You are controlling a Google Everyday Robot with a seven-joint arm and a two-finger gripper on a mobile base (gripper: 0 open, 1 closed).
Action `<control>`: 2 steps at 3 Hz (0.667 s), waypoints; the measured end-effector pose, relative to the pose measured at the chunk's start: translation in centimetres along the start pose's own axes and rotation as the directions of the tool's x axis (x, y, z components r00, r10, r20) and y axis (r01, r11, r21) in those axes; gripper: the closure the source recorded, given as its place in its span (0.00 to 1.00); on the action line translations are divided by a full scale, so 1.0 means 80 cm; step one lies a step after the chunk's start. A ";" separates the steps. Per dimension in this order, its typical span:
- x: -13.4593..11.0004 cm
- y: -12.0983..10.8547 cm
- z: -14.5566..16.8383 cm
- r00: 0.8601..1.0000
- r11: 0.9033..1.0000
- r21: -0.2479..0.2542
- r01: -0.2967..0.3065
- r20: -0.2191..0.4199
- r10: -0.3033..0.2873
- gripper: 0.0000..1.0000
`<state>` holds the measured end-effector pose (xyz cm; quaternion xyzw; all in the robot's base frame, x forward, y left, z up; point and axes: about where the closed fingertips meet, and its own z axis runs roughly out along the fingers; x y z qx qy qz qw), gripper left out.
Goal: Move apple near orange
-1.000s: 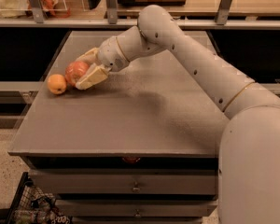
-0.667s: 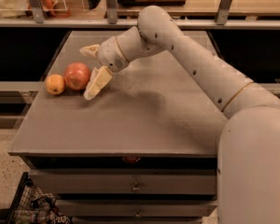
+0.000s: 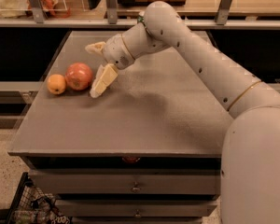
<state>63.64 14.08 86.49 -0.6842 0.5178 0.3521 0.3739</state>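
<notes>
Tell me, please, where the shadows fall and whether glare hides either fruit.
Camera view: the arm throws a soft, wide shadow on the table, right of the open claw, which sits just right of the apple. Camera view: no glare; the apple and orange are evenly lit, with thin dark shadows at their bases.

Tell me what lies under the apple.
The apple rests directly on the grey table; the contact spot itself is hidden. The orange sits beside it, and the open gripper hangs on its other side.
</notes>
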 end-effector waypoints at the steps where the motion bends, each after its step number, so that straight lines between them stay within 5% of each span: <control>1: 0.004 0.001 -0.023 0.999 1.000 0.006 0.005 -0.033 -0.004 0.00; 2: 0.005 0.001 -0.027 0.999 1.000 0.005 0.005 -0.039 -0.005 0.00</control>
